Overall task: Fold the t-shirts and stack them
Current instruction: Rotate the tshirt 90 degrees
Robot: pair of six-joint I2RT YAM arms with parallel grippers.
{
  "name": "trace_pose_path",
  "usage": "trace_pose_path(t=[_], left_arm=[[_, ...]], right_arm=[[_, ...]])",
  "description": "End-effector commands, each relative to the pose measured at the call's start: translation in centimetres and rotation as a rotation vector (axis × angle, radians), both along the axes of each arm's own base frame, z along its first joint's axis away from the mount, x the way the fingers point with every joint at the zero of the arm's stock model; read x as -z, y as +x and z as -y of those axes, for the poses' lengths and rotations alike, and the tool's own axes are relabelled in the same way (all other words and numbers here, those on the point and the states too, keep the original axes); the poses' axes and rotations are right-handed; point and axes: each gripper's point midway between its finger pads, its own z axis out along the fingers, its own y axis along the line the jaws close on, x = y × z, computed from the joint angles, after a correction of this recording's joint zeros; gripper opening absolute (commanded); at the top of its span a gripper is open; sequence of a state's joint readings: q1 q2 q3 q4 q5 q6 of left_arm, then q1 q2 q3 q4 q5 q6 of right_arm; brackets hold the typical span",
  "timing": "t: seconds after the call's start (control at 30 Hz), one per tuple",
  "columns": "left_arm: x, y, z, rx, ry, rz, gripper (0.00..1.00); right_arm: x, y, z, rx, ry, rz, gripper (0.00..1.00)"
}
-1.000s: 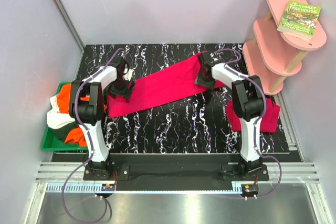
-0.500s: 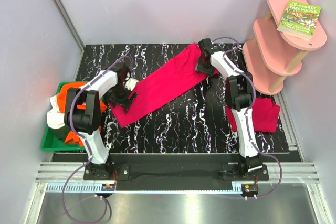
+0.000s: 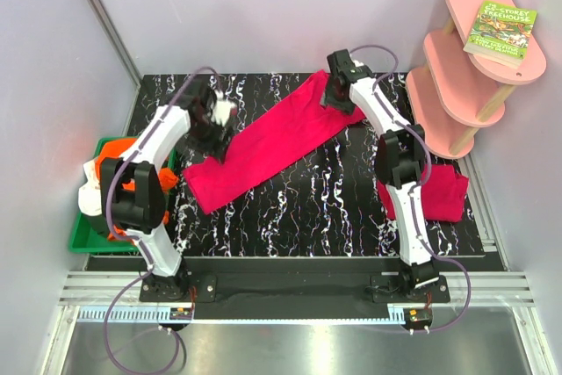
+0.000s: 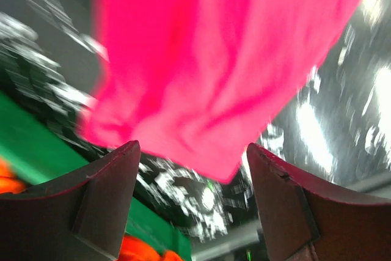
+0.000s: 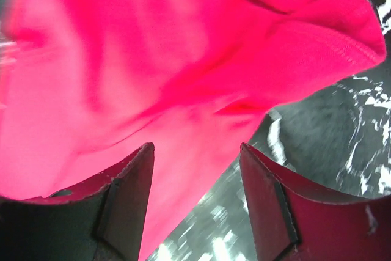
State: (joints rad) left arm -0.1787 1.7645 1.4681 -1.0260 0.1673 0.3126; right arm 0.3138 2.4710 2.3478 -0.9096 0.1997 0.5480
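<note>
- One long pink shirt (image 3: 268, 142) lies diagonally across the table (image 3: 334, 208).
- Left gripper (image 4: 192, 151): fingers spread above its left end, pinching nothing.
- Right gripper (image 5: 195, 151): fingers spread over the far end.

Only readable thing: the green book (image 3: 500, 32) on the pink shelf (image 3: 464, 72), far right, says "STOREY TREEHOUSE". The number before it is too small.

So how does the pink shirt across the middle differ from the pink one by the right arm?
The middle shirt lies stretched in a long diagonal strip; the right-hand shirt is a compact folded bundle. The middle shirt is nearly all in view; the right-hand shirt is partly hidden behind the right arm. Both are plain crimson-pink.
</note>
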Motion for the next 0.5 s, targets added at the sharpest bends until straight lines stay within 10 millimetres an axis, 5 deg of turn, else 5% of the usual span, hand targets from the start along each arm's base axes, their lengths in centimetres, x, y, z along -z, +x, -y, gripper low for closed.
trace_pose_path(t=[0.0,0.13,0.23,0.27,0.4,0.47], left_arm=[[-2.6,4.7,0.6,-0.062,-0.095,0.123,0.76],[0.2,6.0,-0.2,-0.094,-0.054,0.069,0.74],[2.9,6.3,-1.1,-0.121,-0.007,0.023,0.65],[3.9,6.0,-1.5,-0.130,0.007,0.006,0.48],[4.9,6.7,-2.5,-0.171,0.026,0.037,0.05],[5.2,6.6,-2.7,-0.170,0.031,0.033,0.03]], right_arm=[[-12.5,-0.4,-3.8,-0.069,0.068,0.258,0.66],[-10.5,-1.5,-5.2,-0.086,0.076,0.206,0.59],[-8.1,-2.4,-5.6,-0.088,0.048,0.158,0.19],[-7.6,-2.5,-5.4,-0.079,0.014,0.155,0.01],[-6.0,-2.9,-5.1,-0.075,-0.056,0.148,0.00],[-4.9,-3.0,-4.7,-0.069,-0.074,0.134,0.00]])
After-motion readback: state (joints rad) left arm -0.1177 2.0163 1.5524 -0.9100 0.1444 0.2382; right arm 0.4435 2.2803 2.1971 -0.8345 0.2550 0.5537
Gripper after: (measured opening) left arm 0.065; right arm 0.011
